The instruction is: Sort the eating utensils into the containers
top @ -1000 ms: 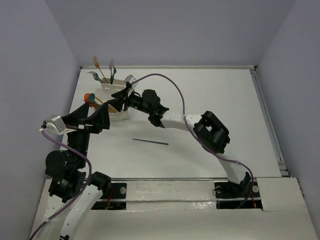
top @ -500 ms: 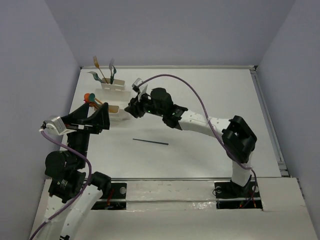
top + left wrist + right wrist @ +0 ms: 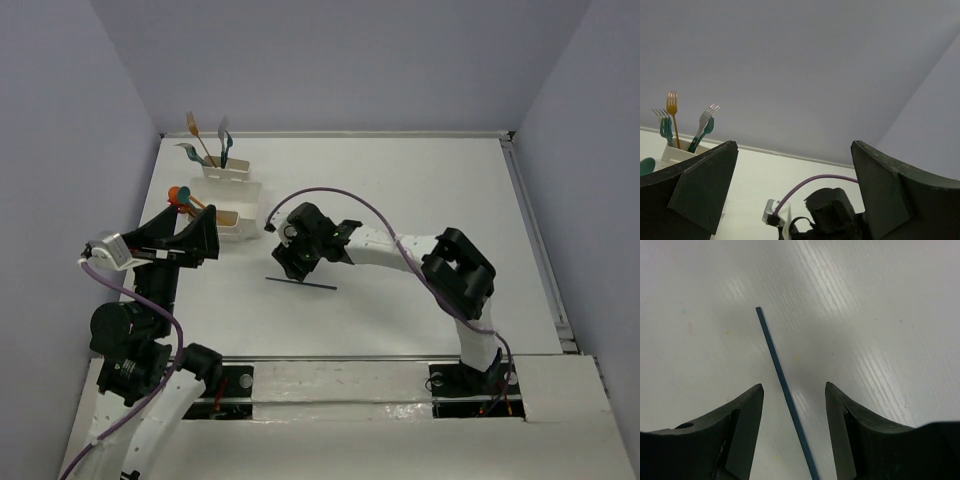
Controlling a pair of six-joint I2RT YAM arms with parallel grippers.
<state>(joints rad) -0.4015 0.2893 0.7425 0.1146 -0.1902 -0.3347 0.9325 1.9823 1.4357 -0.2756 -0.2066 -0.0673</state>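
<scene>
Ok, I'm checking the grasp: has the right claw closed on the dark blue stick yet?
No, the right wrist view shows the right claw open, one finger each side of the dark blue stick.

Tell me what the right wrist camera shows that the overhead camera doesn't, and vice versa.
Only the right wrist view shows the dark blue stick running between the open fingers of the right gripper, touching neither. Only the top view shows the left gripper and two containers at the far left, holding upright forks and spoons. Both show the stick lying flat on the white table.
</scene>
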